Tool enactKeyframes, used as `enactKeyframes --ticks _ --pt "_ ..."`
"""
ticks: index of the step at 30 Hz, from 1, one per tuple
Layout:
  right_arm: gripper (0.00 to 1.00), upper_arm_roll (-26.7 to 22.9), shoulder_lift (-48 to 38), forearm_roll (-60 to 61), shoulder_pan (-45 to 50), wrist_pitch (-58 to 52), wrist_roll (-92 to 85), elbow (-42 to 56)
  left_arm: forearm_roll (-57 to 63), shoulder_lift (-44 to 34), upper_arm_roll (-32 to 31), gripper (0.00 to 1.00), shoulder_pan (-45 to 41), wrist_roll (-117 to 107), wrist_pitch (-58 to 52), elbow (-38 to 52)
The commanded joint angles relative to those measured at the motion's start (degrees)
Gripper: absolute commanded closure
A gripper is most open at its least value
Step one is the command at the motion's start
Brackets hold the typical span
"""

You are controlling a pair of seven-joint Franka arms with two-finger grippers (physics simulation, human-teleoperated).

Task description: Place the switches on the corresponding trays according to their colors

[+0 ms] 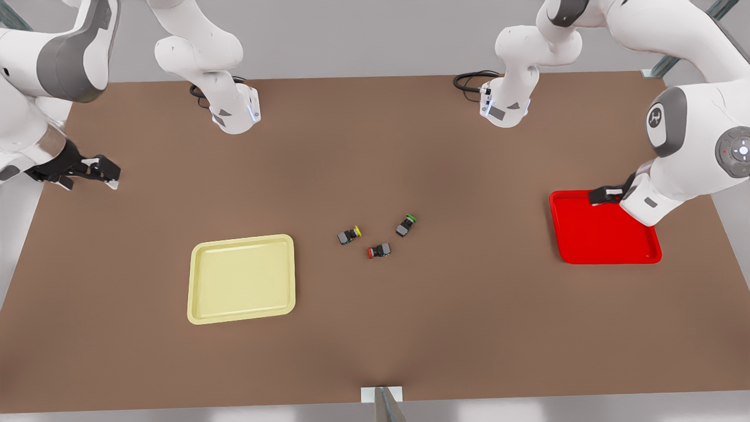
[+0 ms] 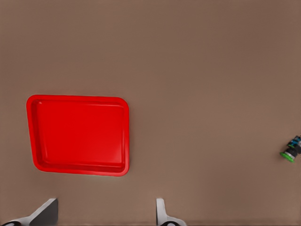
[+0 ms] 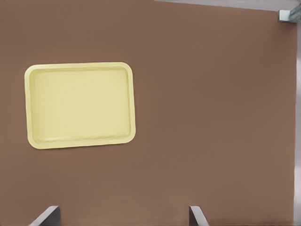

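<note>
Front view: all three switches point(image 1: 349, 235) lie between trays point(image 1: 241, 279).

Likely simulated lab, bare brown table point(image 1: 375, 340)

Counts: three switches are seen on one brown table point(image 1: 375, 328): yellow-capped switch point(image 1: 349, 235), red-capped switch point(image 1: 379, 251), green-capped switch point(image 1: 405, 225). Two trays are laid out: one pale yellow tray point(image 1: 241, 279), one red tray point(image 1: 603, 231). Two arms, two grippers: right gripper point(image 1: 99, 171), left gripper point(image 1: 603, 194).
</note>
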Motion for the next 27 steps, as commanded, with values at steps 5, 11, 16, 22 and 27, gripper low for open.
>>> enactKeyframes --ticks 5,11,16,22,27 --pt "0.00 0.00 1.48 0.16 4.18 0.09 -0.37 -0.09 -0.47 1.87 -3.07 0.00 -1.64 -0.44 0.31 0.35" --pt "0.00 0.18 3.68 1.48 7.34 -0.35 7.72 -5.54 -2.58 5.30 -5.18 0.00 -9.90 -5.19 3.21 0.00" --pt "0.00 1.14 2.44 5.70 10.15 -0.18 43.22 -12.91 -3.02 12.68 -5.18 0.00 -14.56 -5.19 12.88 -0.17" --pt "0.00 7.21 4.03 8.95 13.32 10.11 67.30 -21.00 -4.69 20.06 -5.18 0.00 -18.77 -5.80 20.52 0.18" --pt "0.00 7.29 10.79 11.76 21.93 18.90 72.76 -20.21 -7.59 24.63 -5.09 0.00 -23.26 -4.75 27.73 0.35"
